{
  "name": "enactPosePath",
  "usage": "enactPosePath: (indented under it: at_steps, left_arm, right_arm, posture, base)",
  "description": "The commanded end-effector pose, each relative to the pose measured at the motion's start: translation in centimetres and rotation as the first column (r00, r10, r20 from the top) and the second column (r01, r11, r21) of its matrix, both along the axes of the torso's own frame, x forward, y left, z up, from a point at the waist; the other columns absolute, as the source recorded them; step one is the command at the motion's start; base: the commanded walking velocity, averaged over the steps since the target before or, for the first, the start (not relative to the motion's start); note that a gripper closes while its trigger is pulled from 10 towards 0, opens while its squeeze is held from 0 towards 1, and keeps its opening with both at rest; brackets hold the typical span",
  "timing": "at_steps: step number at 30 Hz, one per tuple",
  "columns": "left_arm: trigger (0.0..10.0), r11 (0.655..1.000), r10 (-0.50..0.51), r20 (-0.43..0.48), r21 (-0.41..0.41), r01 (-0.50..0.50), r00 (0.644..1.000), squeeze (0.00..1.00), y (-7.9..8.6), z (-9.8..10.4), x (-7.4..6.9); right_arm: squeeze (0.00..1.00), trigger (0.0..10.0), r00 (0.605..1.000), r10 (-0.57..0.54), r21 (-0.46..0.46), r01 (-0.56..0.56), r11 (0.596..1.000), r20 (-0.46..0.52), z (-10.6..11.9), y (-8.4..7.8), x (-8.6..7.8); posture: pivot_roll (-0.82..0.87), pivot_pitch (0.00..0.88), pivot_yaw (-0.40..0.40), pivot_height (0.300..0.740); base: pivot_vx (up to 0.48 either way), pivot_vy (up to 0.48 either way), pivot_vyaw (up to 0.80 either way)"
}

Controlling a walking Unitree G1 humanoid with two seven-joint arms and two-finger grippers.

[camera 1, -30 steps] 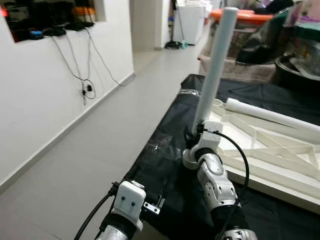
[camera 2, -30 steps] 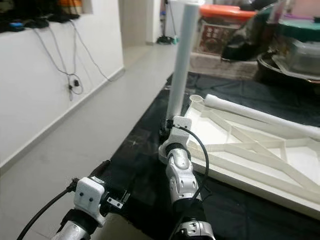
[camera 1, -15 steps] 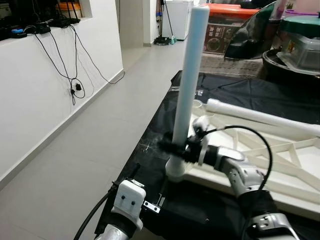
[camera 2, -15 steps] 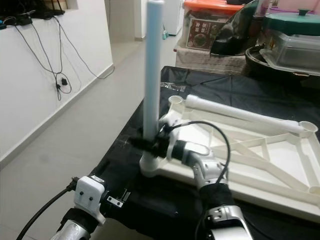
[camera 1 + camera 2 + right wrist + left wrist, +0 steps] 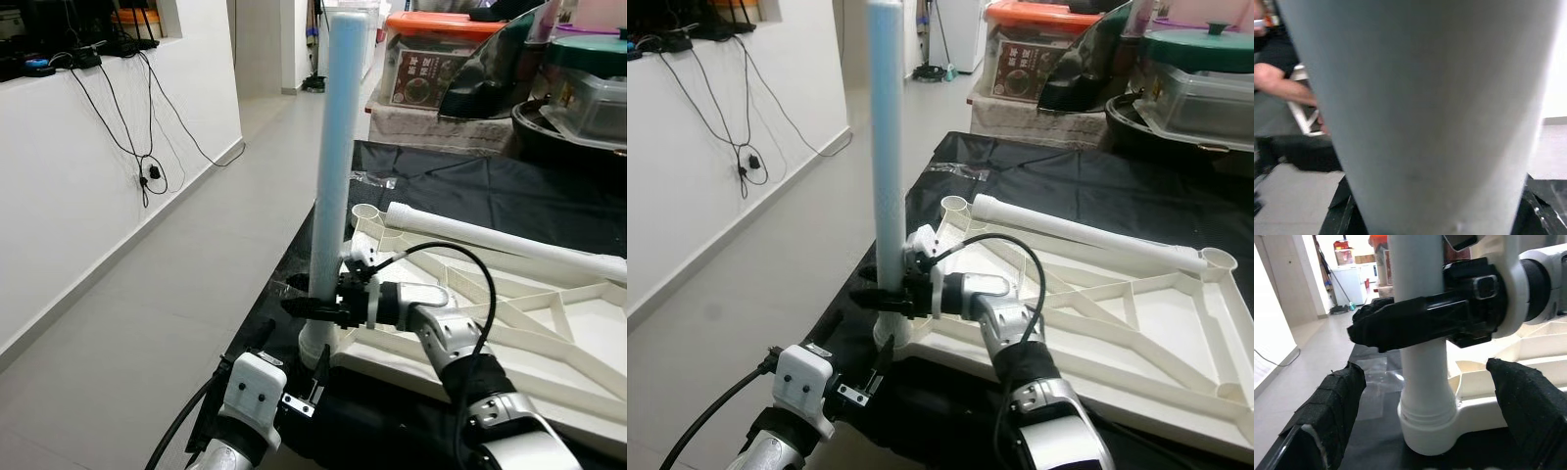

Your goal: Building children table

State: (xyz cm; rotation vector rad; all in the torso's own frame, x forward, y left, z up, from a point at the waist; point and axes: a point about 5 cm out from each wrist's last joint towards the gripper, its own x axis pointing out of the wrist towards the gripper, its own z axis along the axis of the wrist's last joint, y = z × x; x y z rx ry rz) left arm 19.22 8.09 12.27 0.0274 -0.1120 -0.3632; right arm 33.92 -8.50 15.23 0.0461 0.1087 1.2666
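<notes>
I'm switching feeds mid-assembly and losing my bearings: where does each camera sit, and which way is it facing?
Left eye: head, looking forward and down at the table leg standing in the tabletop; right gripper clamps it.
Right eye: head too, same scene, plus left gripper low.
Left wrist: along its open fingers toward the leg's socket.
Right wrist: pressed against the leg.
Shared: the leg.

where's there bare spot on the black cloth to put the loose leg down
Bare black cloth lies beyond the loose white tube leg, up to the crates. A narrow strip runs nearer than the upturned white plastic tabletop. The near corner is crowded: right gripper clamps the upright white leg there, left gripper open beside it.
</notes>
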Motion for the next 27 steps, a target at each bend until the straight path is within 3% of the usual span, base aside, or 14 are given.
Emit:
enactPosePath:
  at_steps: [1,3,6,9,10,11,12,19,20,21,22,24,25,27]
  left_arm:
    - [10.0,1.000,0.009,-0.014,0.015,-0.008,1.000,0.00,0.1,-0.4,0.0]
    - [10.0,1.000,0.009,-0.014,0.014,-0.009,1.000,0.00,0.2,-0.4,0.0]
    - [10.0,1.000,0.010,-0.014,0.014,-0.009,1.000,0.00,0.2,-0.3,0.0]
    - [10.0,1.000,0.007,-0.016,0.016,-0.006,1.000,0.00,0.2,-0.4,0.0]
    - [10.0,1.000,0.007,-0.016,0.016,-0.006,1.000,0.00,0.2,-0.4,0.0]
    - [10.0,1.000,0.006,-0.016,0.017,-0.006,1.000,0.00,0.2,-0.4,0.0]
    - [10.0,1.000,0.006,-0.016,0.018,-0.006,1.000,0.00,0.2,-0.4,0.0]
    - [10.0,1.000,0.006,-0.015,0.020,-0.005,1.000,0.00,0.2,-0.4,0.0]
    - [10.0,1.000,0.006,-0.015,0.020,-0.005,1.000,0.00,0.2,-0.4,0.0]
    - [10.0,1.000,0.006,-0.015,0.021,-0.006,1.000,0.00,0.1,-0.5,0.0]
    - [10.0,1.000,0.006,-0.015,0.021,-0.006,1.000,0.00,0.1,-0.5,0.0]
    - [10.0,1.000,0.006,-0.015,0.021,-0.006,1.000,0.00,0.1,-0.5,0.0]
    - [10.0,1.000,0.006,-0.016,0.021,-0.006,1.000,0.00,0.1,-0.5,0.0]
    - [10.0,1.000,0.006,-0.016,0.021,-0.006,1.000,0.00,0.1,-0.5,0.0]
  right_arm:
    - [0.00,0.0,0.996,-0.091,0.000,0.091,0.996,-0.023,-0.4,0.1,0.4]
    - [0.00,0.0,0.856,-0.516,-0.038,0.515,0.856,-0.012,-1.2,-1.4,2.0]
    - [0.00,0.0,0.736,-0.676,-0.054,0.675,0.736,-0.008,-1.6,-2.5,2.5]
    - [0.00,0.0,0.229,-0.972,-0.002,0.973,0.229,0.049,-1.2,-7.2,1.4]
    - [0.00,0.0,0.229,-0.972,-0.002,0.973,0.229,0.049,-1.2,-7.2,1.4]
    - [0.00,0.0,0.096,-0.995,0.038,0.995,0.098,0.034,-0.9,-8.3,0.7]
    - [0.00,0.0,0.050,-0.999,0.021,0.999,0.050,-0.008,-1.1,-8.2,0.1]
    - [0.00,0.0,0.056,-0.997,-0.038,0.998,0.058,-0.053,-1.8,-7.0,-0.4]
    - [0.00,3.7,0.102,-0.994,-0.041,0.994,0.104,-0.050,-1.9,-6.2,-0.2]
    - [0.00,10.0,0.127,-0.991,-0.040,0.991,0.129,-0.041,-2.0,-5.7,-0.1]
    - [0.17,10.0,0.178,-0.983,-0.017,0.984,0.178,-0.039,-1.8,-5.0,0.1]
    - [0.17,10.0,0.207,-0.978,-0.001,0.978,0.208,-0.039,-1.7,-4.6,0.2]
    - [1.00,10.0,0.233,-0.972,0.038,0.972,0.231,-0.038,-1.3,-4.2,0.3]
    - [1.00,10.0,0.233,-0.972,0.038,0.972,0.231,-0.038,-1.3,-4.2,0.3]
  posture:
    - [0.09,0.000,-0.028,0.740]
    - [0.09,0.000,-0.028,0.740]
    - [0.09,0.000,-0.028,0.740]
    - [0.08,0.000,-0.024,0.740]
    - [0.08,0.000,-0.024,0.740]
    - [0.08,0.000,-0.024,0.740]
    - [0.08,0.000,-0.023,0.740]
    - [0.08,0.000,-0.024,0.740]
    - [0.08,0.000,-0.024,0.740]
    - [0.08,0.000,-0.024,0.740]
    - [0.08,0.000,-0.028,0.740]
    - [0.08,0.000,-0.028,0.740]
    - [0.08,0.000,-0.030,0.740]
    - [0.08,0.000,-0.030,0.740]
  base:
    - [0.000,0.000,0.00]
    - [0.000,0.000,0.00]
    - [0.000,0.000,0.00]
    - [0.000,0.000,0.00]
    - [0.000,0.000,0.00]
    - [0.000,0.000,0.00]
    - [0.000,0.000,0.00]
    - [0.000,0.000,0.00]
    - [0.000,0.000,0.00]
    - [0.000,0.000,0.00]
    - [0.000,0.000,0.00]
    - [0.000,0.000,0.00]
    - [0.000,0.000,0.00]
    - [0.000,0.000,0.00]
